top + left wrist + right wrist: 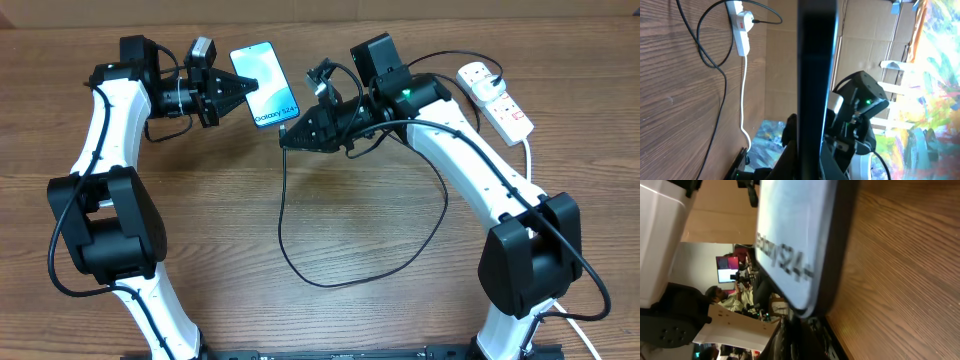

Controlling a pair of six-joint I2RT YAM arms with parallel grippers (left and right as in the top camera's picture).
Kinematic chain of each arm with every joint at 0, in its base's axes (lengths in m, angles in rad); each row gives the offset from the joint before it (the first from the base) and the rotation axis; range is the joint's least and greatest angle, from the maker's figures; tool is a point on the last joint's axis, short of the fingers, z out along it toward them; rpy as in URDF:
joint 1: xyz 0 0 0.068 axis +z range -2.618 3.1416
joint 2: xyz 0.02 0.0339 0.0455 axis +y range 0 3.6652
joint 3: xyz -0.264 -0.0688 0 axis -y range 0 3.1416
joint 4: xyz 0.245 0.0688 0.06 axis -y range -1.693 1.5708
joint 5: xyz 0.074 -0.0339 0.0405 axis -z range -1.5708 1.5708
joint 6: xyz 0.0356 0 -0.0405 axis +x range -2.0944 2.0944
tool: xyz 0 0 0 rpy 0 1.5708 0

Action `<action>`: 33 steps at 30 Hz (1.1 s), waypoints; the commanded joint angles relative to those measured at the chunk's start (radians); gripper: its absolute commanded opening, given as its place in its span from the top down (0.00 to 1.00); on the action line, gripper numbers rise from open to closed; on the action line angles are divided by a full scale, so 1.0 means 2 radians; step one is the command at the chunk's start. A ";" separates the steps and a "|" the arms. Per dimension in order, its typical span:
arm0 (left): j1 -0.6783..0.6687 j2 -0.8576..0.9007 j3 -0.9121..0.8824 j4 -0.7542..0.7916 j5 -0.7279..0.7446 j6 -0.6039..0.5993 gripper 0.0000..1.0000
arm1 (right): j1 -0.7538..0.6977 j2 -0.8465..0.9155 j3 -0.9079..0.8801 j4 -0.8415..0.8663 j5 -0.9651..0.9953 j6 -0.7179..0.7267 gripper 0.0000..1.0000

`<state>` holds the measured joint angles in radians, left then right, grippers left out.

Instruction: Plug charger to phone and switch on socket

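**Phone [265,85] gripped, text end toward right arm**

Long axis runs diagonally; the "Galaxy" end points at the right gripper [287,137], screen up. Left gripper [243,88] jaws are closed narrow over the phone's long edge; the wrist view shows it edge-on. Right jaws are nearly closed on the charger [283,210] tip, just beside that end; contact unclear. The cable loops over the surface [350,300]. Socket [497,98] lies well apart from the phone.

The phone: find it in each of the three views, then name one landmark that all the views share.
Overhead: the phone lies top centre, held in the left pincer.
Left wrist: edge-on, a dark vertical bar at centre.
Right wrist: large, upper middle, screen lettering showing.
Shared landmark: the wooden table.
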<state>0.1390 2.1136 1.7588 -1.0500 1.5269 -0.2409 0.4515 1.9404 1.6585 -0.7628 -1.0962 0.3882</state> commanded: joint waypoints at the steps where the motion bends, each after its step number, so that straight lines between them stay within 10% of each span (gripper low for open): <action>1: -0.002 -0.017 0.012 0.002 0.028 -0.004 0.96 | -0.004 0.001 -0.005 0.007 -0.011 -0.005 0.96; 33: -0.009 -0.017 0.012 0.002 0.028 -0.003 0.96 | -0.007 0.001 -0.005 0.014 -0.027 -0.013 0.96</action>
<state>0.1268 2.1136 1.7588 -1.0466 1.5269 -0.2409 0.4511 1.9404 1.6539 -0.7341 -1.1652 0.3725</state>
